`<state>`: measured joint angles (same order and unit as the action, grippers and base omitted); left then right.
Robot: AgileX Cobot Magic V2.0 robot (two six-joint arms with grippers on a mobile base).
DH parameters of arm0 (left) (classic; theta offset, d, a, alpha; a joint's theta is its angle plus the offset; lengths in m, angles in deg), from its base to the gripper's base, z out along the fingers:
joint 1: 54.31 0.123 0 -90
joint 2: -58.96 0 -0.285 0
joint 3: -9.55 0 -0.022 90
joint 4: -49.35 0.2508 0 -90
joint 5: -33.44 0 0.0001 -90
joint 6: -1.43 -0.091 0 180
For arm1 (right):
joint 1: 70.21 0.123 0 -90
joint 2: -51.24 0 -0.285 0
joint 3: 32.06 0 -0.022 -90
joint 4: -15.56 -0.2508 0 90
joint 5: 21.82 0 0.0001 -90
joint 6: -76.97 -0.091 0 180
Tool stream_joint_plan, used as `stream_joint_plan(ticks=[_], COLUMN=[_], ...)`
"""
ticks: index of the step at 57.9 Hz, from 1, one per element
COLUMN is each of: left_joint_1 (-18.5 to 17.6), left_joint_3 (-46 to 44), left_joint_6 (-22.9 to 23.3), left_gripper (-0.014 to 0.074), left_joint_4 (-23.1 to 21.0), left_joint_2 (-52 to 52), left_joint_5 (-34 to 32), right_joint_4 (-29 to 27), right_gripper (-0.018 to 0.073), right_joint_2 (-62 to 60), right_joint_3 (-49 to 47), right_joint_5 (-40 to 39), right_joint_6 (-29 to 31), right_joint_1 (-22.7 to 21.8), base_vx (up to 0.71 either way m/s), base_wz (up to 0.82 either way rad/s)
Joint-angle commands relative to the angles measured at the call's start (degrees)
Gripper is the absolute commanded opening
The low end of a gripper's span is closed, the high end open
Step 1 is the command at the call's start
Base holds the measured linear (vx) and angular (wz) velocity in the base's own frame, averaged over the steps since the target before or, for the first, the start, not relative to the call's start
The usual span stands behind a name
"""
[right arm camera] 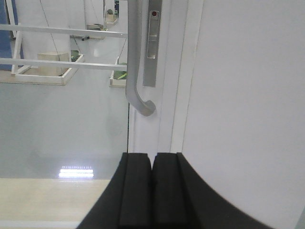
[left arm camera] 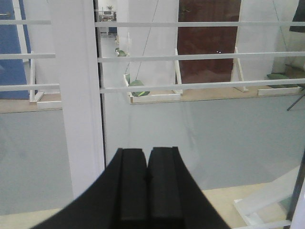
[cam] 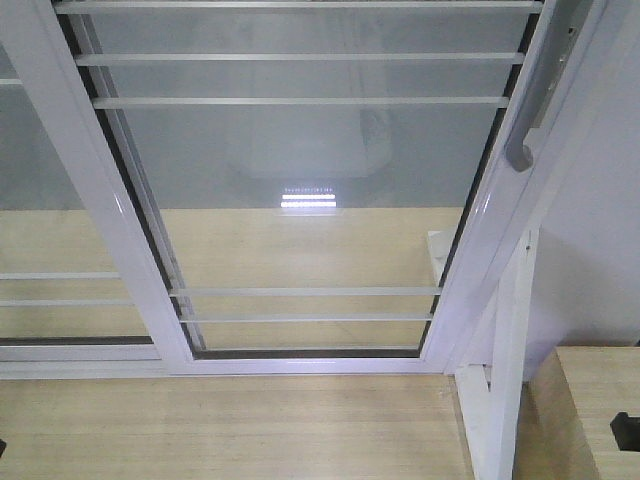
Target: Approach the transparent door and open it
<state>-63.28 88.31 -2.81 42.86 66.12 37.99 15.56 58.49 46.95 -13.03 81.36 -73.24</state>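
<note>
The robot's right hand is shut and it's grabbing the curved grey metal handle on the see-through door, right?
Not quite. The right hand is shut, but it grabs nothing: the curved grey metal handle on the white-framed clear-glass door sits ahead of it, untouched, as the right wrist view shows.

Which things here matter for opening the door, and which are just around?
Job: transparent door; its grey pull handle; right tool, shut, not touching the handle.
Just around: handleless glass panel; white frame post; left tool, shut.
</note>
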Motion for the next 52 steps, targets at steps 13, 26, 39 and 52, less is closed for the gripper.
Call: stream_joint_plan(ticks=[13, 26, 39, 52], left_joint_1=[-0.1, -0.1, -0.1, -0.1], left_joint_3=[1.7, 1.7, 1.7, 1.7], left_joint_6=[0.1, 0.1, 0.1, 0.1], left_gripper=[-0.0005, -0.0005, -0.0005, -0.0005], left_joint_4=[-0.6, -0.6, -0.6, -0.6], left_joint_2=[-0.1, -0.1, -0.1, -0.1], left_joint_5=[-4.6, -4.0, -3.9, -3.9], right_joint_4=[0.0, 0.0, 0.0, 1.1], right_gripper=[-0.0005, -0.0005, -0.0005, -0.0005], right_joint_2=[0.5, 0.5, 0.5, 0.5], right_joint_3=[0.6, 0.6, 0.6, 0.6], right_joint_5=[-4.3, -4.3, -4.4, -5.2], right_joint_6=[0.6, 0.6, 0.6, 1.4], right_joint_1=[-0.2, -0.2, -0.2, -0.2], base_vx=[0.00, 0.00, 0.00, 0.00], base_wz=[0.00, 0.00, 0.00, 0.00])
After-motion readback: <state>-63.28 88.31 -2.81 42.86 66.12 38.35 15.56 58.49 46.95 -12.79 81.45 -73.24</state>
